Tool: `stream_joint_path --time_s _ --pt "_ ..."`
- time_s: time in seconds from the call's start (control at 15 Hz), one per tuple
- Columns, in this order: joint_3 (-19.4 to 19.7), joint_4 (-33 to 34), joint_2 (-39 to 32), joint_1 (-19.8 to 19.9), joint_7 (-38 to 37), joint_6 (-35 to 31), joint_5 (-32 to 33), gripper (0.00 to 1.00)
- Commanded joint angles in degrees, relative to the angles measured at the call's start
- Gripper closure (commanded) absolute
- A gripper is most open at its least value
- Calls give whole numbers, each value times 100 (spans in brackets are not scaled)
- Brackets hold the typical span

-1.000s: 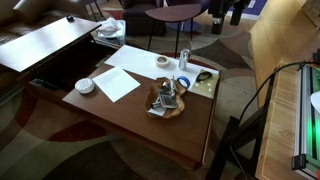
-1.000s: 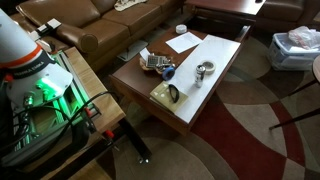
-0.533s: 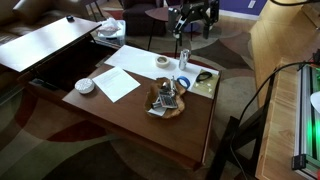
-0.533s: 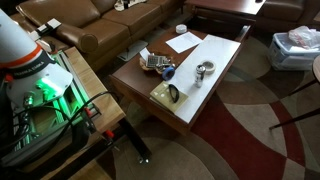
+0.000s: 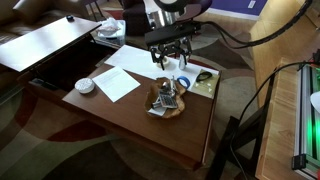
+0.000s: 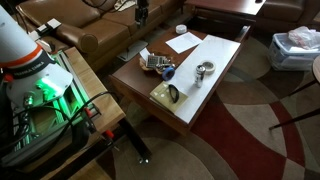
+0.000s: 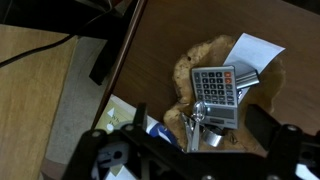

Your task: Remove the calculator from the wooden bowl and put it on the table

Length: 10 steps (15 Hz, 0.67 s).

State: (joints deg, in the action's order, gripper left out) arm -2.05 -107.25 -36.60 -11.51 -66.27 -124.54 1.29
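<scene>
wrist view crops the released gripper (image 7: 190, 150); calculator (image 7: 215, 95) hides much of the wooden bowl (image 7: 188, 68).

Was a home living room.
Told by a brown leather sofa (image 6: 100, 35) behind the low dark wooden table (image 6: 225, 55), a swirl-patterned rug (image 6: 260, 110) spread underneath, and a pale-topped table (image 5: 50, 40) standing close alongside.

Both exterior views looked down from well off at the table (image 5: 130, 122) (image 6: 226, 50), from differing sides. The wrist view hung close above the wooden bowl (image 7: 185, 68), shared by all three.
</scene>
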Motion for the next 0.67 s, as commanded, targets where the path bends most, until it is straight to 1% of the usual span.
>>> stream_joint_path --time_s 0.0,0.27,0.33,0.4,0.6 --pt "114 136 -141 -102 33 39 -78 0" --pt "124 281 -194 -101 20 124 -77 0" --pt "235 503 -459 -220 -267 45 17 0" --pt "289 798 -829 -315 -333 -58 138 0" --pt "529 1654 -1739 -634 -733 51 409 0"
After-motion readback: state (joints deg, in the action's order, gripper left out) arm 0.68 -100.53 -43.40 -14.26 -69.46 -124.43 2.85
